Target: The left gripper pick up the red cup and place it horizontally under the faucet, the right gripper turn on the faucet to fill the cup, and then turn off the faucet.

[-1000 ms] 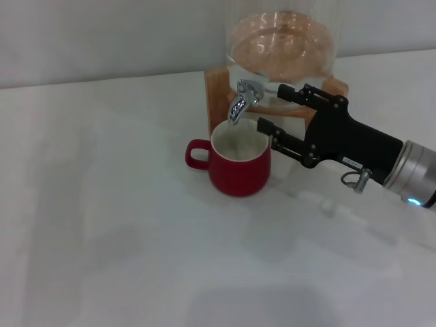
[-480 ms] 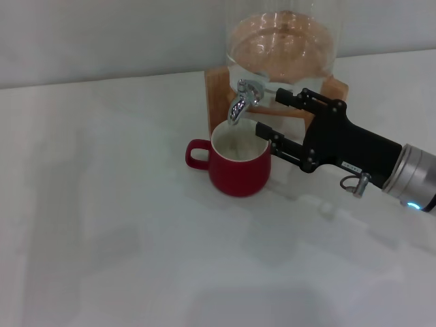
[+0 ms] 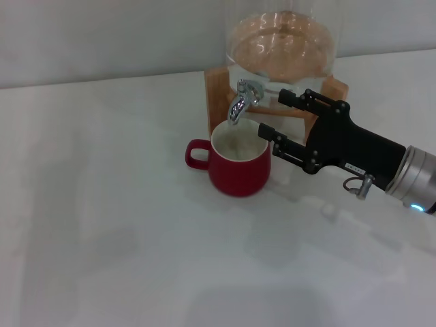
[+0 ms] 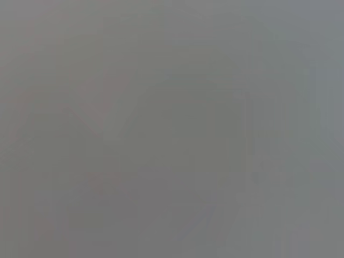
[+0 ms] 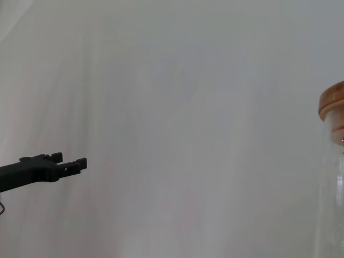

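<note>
While the red cup (image 3: 238,166) sits on the white table (image 3: 102,225), the right tool (image 3: 274,114) gapes empty.

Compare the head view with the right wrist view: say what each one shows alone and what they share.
Only the head view shows the red cup upright under the faucet, the wooden stand and the whole right gripper, jaws open just right of the faucet. Only the right wrist view shows the glass jar's wooden lid. Both show the glass jar.
</note>
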`<state>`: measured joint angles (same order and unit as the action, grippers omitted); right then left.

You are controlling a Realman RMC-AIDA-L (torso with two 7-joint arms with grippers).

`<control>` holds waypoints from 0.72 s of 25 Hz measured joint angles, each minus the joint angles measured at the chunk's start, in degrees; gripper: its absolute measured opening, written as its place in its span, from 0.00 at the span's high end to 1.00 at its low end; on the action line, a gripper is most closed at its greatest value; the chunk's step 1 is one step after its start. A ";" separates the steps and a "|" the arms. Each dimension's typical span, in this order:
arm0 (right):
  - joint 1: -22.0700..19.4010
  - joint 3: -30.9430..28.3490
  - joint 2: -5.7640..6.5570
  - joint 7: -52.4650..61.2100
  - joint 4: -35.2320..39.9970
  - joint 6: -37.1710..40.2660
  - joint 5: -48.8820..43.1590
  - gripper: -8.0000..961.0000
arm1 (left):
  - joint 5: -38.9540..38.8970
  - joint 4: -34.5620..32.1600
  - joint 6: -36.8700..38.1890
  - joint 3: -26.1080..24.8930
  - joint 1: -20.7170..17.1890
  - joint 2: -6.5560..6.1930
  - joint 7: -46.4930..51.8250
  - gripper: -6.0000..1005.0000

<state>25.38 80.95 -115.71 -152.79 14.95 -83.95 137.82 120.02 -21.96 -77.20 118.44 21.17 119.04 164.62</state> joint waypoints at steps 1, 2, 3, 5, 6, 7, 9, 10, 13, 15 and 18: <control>0.00 0.00 0.02 0.00 0.00 -0.02 -0.01 0.33 | 0.02 0.03 0.00 0.00 0.00 0.00 0.00 0.14; 0.01 0.00 0.04 0.00 0.00 -0.04 -0.01 0.33 | 0.02 0.03 0.00 0.00 0.00 0.00 0.00 0.14; 0.03 0.00 0.05 0.02 0.00 -0.05 -0.01 0.33 | 0.03 0.05 -0.01 -0.02 0.02 -0.01 0.00 0.14; 0.08 0.00 0.05 0.06 0.00 -0.07 -0.01 0.33 | 0.03 0.06 0.00 -0.03 0.11 -0.01 0.00 0.14; 0.09 0.01 0.05 0.09 0.00 -0.07 -0.01 0.33 | 0.03 0.07 0.04 -0.04 0.20 -0.01 0.00 0.14; 0.09 0.02 0.05 0.09 0.00 -0.08 -0.01 0.33 | 0.03 0.07 0.07 -0.05 0.31 -0.02 0.00 0.14; 0.10 0.07 0.05 0.14 -0.01 -0.12 -0.01 0.33 | 0.03 0.07 0.11 -0.05 0.42 -0.03 0.00 0.14; 0.11 0.09 0.05 0.18 -0.01 -0.14 -0.01 0.33 | 0.03 0.08 0.13 -0.05 0.44 -0.03 0.00 0.14; 0.11 0.16 0.05 0.26 -0.01 -0.19 -0.05 0.33 | 0.03 0.08 0.27 -0.05 0.52 -0.06 0.00 0.14; 0.11 0.17 0.04 0.28 -0.01 -0.19 -0.07 0.33 | 0.03 0.18 0.37 -0.05 0.61 -0.10 0.00 0.14; 0.09 0.18 0.00 0.29 -0.01 -0.19 -0.09 0.33 | 0.01 1.06 0.41 -0.05 1.15 -0.09 0.00 0.14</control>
<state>25.47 81.12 -115.71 -152.50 14.94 -84.14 137.72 120.03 -20.90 -76.79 118.38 22.32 118.94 164.62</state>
